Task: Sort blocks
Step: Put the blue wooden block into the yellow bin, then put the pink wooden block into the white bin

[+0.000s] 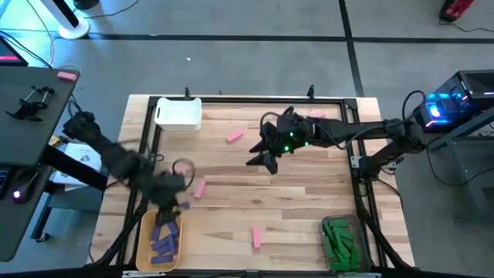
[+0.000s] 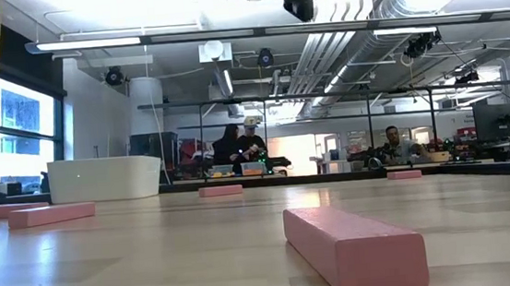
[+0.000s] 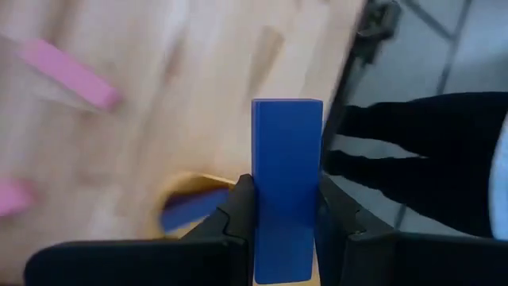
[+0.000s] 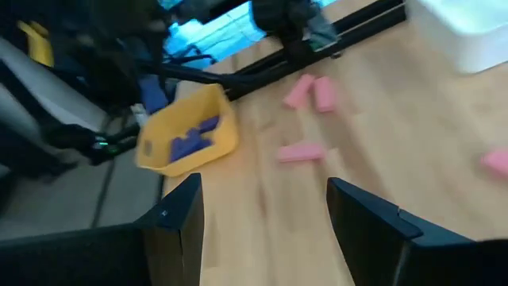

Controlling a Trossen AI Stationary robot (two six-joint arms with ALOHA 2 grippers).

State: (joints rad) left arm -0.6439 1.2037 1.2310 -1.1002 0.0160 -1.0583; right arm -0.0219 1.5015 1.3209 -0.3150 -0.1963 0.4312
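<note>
High view: at the left, the left gripper [image 1: 171, 207] squeezes a purple block [image 3: 286, 187] just above the yellow bin [image 1: 144, 249]. More purple blocks [image 1: 164, 241] lie in that bin. A white bin [image 1: 178, 113] sits at the far side of the table [image 1: 293, 224]. Pink blocks lie apart on the wood: one by the middle [image 1: 201, 188], one farther back [image 1: 235, 136], one near the front [image 1: 256, 237]. The right gripper [image 1: 262, 160] hangs over the middle, fingers wide apart and holding nothing. Green blocks [image 1: 340, 241] fill a clear bin [image 1: 340, 264] at the right.
</note>
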